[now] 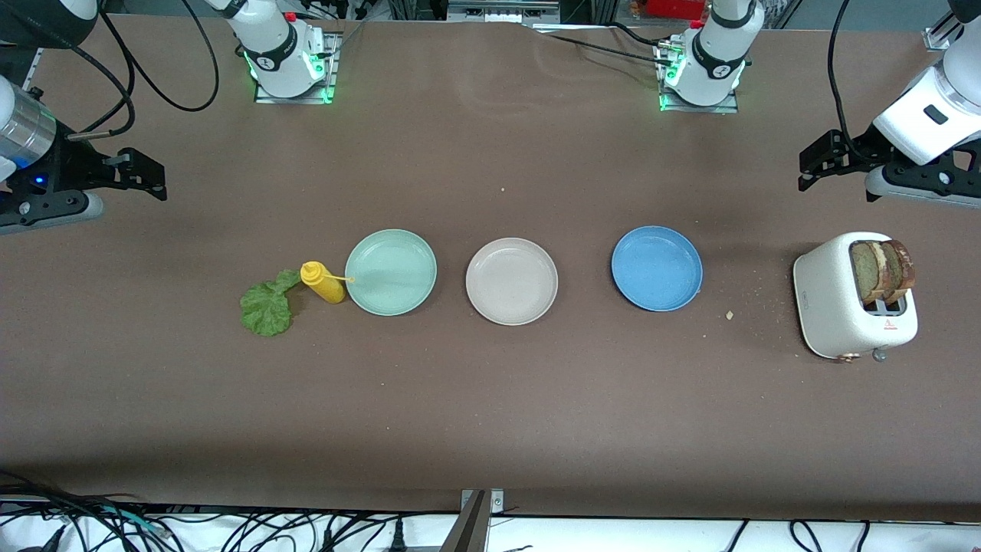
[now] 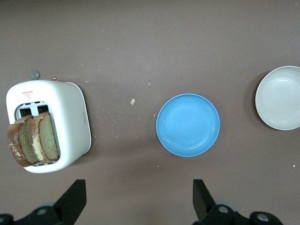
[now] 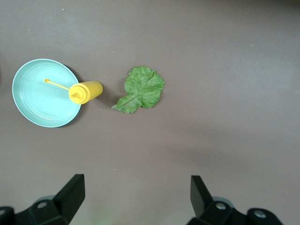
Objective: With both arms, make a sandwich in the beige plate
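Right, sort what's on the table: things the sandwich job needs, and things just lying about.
Needed:
beige plate, bare, between the other two plates
two toast slices, upright in the white toaster
lettuce leaf, on the table beside the bottle
left end effector and right end effector, both open, waiting

Lying about:
mint-green plate
blue plate
yellow squeeze bottle

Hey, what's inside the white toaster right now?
Two slices of brown-crusted toasted bread stand upright in the white toaster, their tops sticking out. Their lower parts are hidden in the slots.
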You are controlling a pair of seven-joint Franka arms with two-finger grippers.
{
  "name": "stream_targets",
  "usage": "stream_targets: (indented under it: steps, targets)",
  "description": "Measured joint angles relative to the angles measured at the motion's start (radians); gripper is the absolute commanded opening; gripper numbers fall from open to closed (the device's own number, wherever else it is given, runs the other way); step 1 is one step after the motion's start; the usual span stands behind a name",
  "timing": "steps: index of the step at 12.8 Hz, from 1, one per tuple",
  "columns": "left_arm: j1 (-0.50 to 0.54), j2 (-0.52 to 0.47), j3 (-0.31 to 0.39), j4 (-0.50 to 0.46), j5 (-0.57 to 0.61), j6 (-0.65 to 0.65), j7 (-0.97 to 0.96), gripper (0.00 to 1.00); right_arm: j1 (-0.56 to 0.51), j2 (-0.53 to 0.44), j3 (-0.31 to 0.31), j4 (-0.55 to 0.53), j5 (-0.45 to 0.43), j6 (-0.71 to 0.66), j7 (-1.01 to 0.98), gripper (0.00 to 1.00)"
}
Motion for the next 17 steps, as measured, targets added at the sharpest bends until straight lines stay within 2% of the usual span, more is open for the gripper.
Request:
stream_targets:
  steps: [17]
  targets:
    - [0.002,0.0,0.001,0.0,0.0,0.0,0.0,1.0,0.001,0.0,0.014,0.0,0.0,0.0,0.0,1.0]
